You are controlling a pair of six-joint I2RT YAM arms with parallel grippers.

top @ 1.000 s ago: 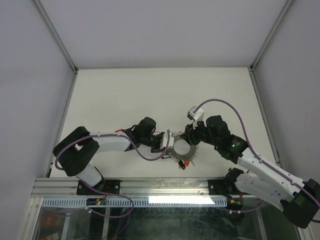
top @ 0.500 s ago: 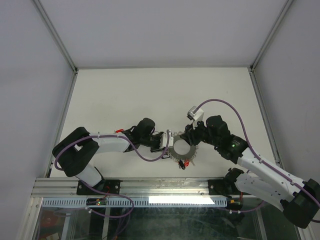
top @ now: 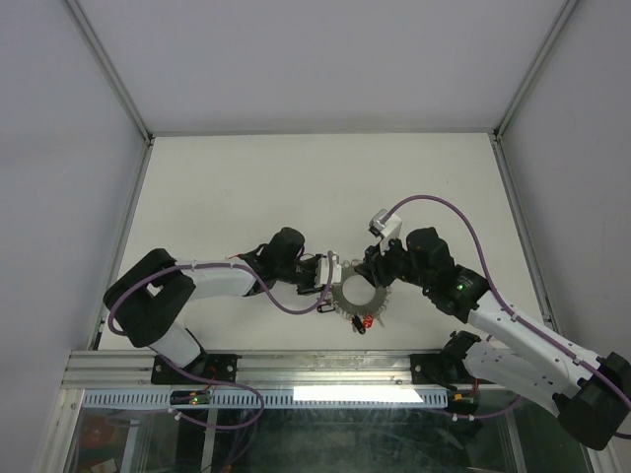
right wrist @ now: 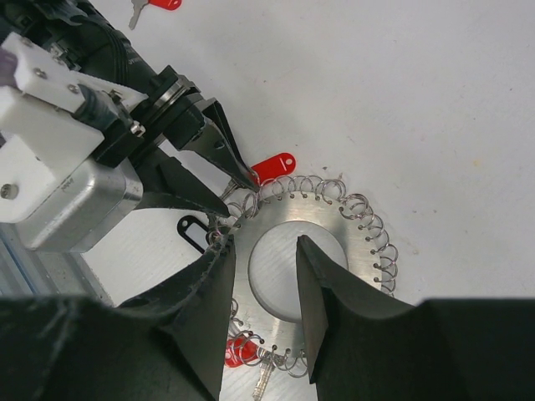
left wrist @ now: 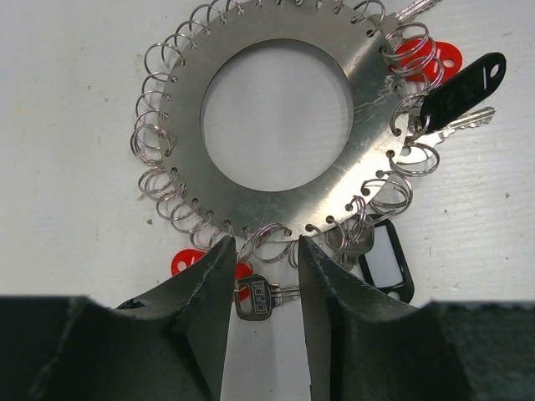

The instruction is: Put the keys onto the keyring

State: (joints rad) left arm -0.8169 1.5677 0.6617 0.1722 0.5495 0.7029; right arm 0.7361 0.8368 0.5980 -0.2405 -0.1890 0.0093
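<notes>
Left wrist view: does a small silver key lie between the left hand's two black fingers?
Yes, the small silver key lies between the fingers of the left hand, just below the flat grey metal ring's rim.

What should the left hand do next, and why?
Probably close gently on the little silver key. The fingers of the left hand stand apart on either side of it, right next to a wire loop on the keyring, and the right hand is over the keyring.
</notes>
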